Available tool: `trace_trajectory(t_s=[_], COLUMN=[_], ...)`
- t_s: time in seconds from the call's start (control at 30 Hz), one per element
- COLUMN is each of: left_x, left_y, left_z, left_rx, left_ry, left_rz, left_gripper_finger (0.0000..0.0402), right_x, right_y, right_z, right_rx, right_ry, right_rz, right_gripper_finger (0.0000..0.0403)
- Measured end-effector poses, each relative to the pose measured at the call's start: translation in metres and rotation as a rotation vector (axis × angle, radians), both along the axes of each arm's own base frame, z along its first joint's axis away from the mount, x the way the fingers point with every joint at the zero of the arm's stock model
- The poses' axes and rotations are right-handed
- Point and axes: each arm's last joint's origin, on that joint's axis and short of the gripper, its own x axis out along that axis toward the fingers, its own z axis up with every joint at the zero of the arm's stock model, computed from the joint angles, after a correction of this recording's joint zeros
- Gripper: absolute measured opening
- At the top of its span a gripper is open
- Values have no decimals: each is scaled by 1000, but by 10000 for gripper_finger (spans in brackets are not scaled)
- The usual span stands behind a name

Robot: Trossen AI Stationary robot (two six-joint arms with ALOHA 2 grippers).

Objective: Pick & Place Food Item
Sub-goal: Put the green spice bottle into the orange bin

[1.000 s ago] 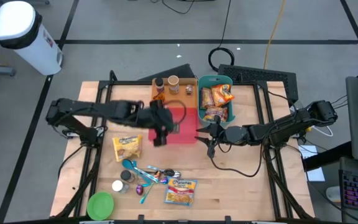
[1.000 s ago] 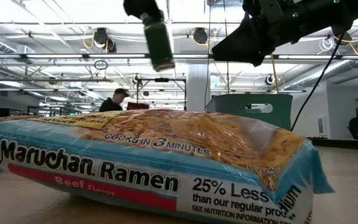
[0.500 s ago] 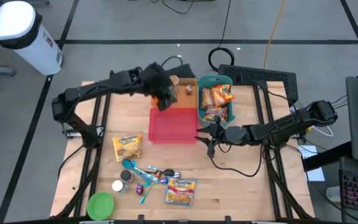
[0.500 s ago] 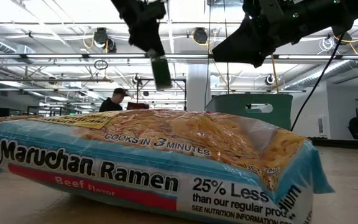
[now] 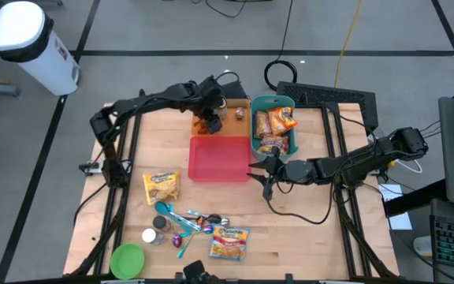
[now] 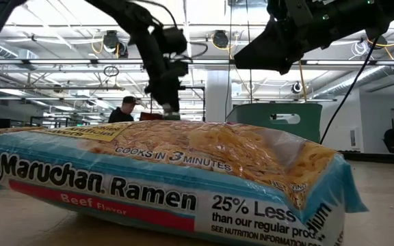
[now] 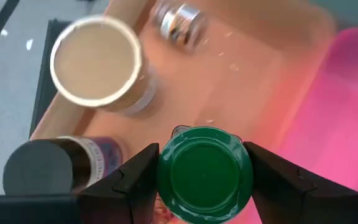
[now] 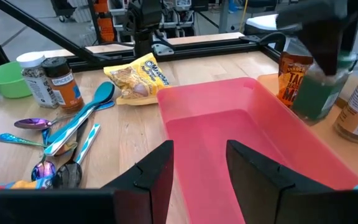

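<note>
While the left claw (image 5: 208, 120) is clamped on the green-lidded jar (image 7: 204, 173), the job is a clean set-down in the tan tray (image 5: 241, 103) at the far side of the bench (image 5: 306, 229). The jar sits upright between the two fingers, over the tray's near corner next to the pink bin (image 5: 219, 158).

Tips for this step:
- Neighbours are close. In the left wrist view a black-lidded bottle (image 7: 33, 175) is just beside the jar, a tan-lidded jar (image 7: 96, 62) is further in, and a small metal-capped one (image 7: 180, 23) is beyond that. Lower into the bare patch of tray floor, don't drift toward the black lid.
- Keep it vertical. In the right wrist view the jar looks upright, just past the pink bin's far edge. Can't tell if its base is touching the tray yet.
- Release only once the base is seated, then lift straight up so the fingers don't clip the neighbours.
- Main risk, my guess: base catching the tray lip or the pink bin's rim and tipping.

The right claw (image 5: 263, 175) waits, fingers spread and empty, at the pink bin's right edge. Teal basket (image 5: 273, 101) of snack packs sits to the right of the tray, not involved.
</note>
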Motion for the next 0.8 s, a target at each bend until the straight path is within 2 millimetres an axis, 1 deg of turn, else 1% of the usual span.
trace_trajectory(t_s=[0.13,0.23,0.33,0.6,0.8], left_x=[2,5,5,11,14], left_y=[8,11,10,3,-3], left_z=[-15,-23,-24,-24,-26], left_rx=[-22,-29,-26,8,49], left_ry=[31,47,48,46,78], left_rz=[21,25,23,-29,-18], left_gripper_finger=[211,211,212,248,254], right_x=[0,0,0,0,0], right_y=[0,0,0,0,0], right_z=[0,-1,-1,-1,-1], right_rx=[-1,-1,-2,-4,-3], right_ry=[4,6,8,11,10], right_rz=[0,0,0,1,0], right_gripper_finger=[141,141,141,141,141])
